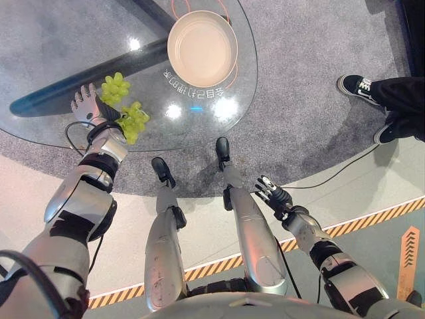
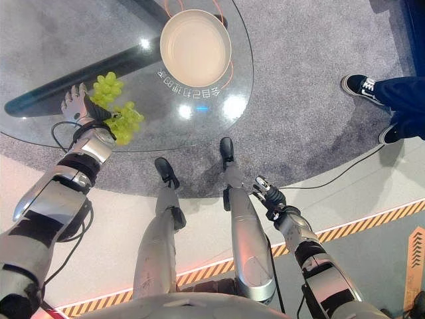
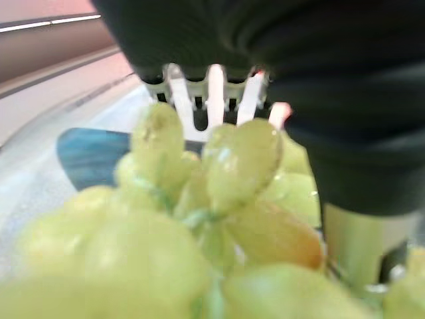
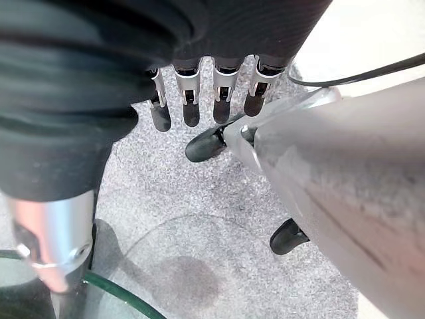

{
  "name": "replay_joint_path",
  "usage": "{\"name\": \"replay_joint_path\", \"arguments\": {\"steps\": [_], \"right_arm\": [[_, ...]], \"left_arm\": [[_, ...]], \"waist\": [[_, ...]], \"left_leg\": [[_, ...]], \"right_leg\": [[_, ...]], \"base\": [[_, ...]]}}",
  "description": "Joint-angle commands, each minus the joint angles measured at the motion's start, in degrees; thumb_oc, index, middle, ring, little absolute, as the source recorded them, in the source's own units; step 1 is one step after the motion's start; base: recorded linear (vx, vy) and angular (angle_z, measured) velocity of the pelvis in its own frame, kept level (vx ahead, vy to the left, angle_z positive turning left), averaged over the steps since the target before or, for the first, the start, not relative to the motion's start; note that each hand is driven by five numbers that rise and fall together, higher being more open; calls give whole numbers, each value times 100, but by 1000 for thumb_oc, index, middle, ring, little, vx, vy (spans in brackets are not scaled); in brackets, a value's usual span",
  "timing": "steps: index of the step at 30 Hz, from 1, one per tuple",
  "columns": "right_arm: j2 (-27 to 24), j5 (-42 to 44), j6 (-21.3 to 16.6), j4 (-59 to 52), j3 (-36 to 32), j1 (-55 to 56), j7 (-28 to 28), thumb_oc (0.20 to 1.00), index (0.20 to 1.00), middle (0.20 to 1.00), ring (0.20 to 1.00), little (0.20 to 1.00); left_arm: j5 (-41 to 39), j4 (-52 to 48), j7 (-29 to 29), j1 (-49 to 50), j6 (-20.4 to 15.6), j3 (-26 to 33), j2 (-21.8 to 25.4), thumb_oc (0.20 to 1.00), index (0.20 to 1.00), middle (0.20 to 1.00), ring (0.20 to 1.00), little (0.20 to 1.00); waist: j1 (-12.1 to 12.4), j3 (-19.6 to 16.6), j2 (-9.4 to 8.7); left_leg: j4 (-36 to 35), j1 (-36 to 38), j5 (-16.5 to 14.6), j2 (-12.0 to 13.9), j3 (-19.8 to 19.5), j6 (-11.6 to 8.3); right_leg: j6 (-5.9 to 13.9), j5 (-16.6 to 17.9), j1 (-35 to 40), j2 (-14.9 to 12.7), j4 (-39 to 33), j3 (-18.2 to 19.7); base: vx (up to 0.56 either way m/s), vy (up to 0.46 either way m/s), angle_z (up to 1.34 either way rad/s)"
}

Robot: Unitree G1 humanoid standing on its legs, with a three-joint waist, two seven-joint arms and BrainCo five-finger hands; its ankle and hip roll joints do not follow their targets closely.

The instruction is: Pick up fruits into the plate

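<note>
A round glass table stands in front of the robot, on grey carpet. The left arm reaches forward and up over the table's near edge, its left hand held above the glass with the fingers straight and spread — an open hand, holding nothing. A bunch of green grapes is just beside that hand, on its inner side, and seems to touch the wrist; in the left wrist view the grapes crowd close under the hand. The empty beige plate sits farther back on the table, well apart from the grapes.

The right arm hangs low beside the robot's body, off the table. The right hand points toward the carpet, fingers straight and relaxed — also empty.

A person's dark trouser legs and black shoes stand on the carpet at the far right.
</note>
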Motion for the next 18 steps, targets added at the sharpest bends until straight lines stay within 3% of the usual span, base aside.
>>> {"name": "replay_joint_path", "arguments": {"steps": [1, 7, 8, 9, 10, 18], "right_arm": [[23, 134, -171, -386, 124, 391, 7, 1000, 1000, 1000, 1000, 1000], [71, 190, -243, -570, 190, 431, -6, 1000, 1000, 1000, 1000, 1000], [70, 212, -254, -616, 210, 451, -14, 1000, 1000, 1000, 1000, 1000], [76, 216, -253, -636, 211, 421, -27, 1000, 1000, 1000, 1000, 1000], [70, 234, -256, -660, 222, 429, -27, 1000, 1000, 1000, 1000, 1000], [96, 297, -314, -754, 234, 392, -86, 1000, 1000, 1000, 1000, 1000]], "left_arm": [[-212, 357, 186, -269, 175, 215, 366, 1000, 1000, 1000, 1000, 1000], [-377, 393, 277, -399, 216, 248, 369, 1000, 1000, 1000, 1000, 1000], [-399, 402, 253, -396, 231, 247, 366, 570, 570, 570, 570, 570], [-411, 416, 246, -423, 243, 246, 369, 507, 507, 507, 507, 507], [-445, 432, 251, -418, 258, 238, 357, 200, 200, 200, 200, 200], [-512, 523, 199, -399, 230, 253, 374, 200, 200, 200, 200, 200]], "waist": [[-103, 11, -528], [-111, 11, -590], [-103, 11, -599], [-106, 11, -605], [-100, 11, -606], [-77, 11, -620]], "left_leg": [[563, -302, -261, -79, -156, -227], [546, -497, -264, -80, -230, -219], [543, -479, -292, -78, -244, -223], [545, -526, -259, -79, -245, -224], [549, -515, -287, -76, -257, -228], [551, -575, -261, -74, -300, -230]], "right_leg": [[128, 219, -110, 303, 75, 172], [135, 251, -298, 314, 71, 155], [139, 226, -277, 324, 72, 150], [138, 255, -317, 320, 70, 148], [140, 226, -298, 325, 76, 146], [155, 264, -333, 283, 58, 119]], "base": [[0, 0, 0], [8, -25, 2], [0, 0, 0], [0, 0, 0], [-10, -9, 4], [2, -4, 2]]}}
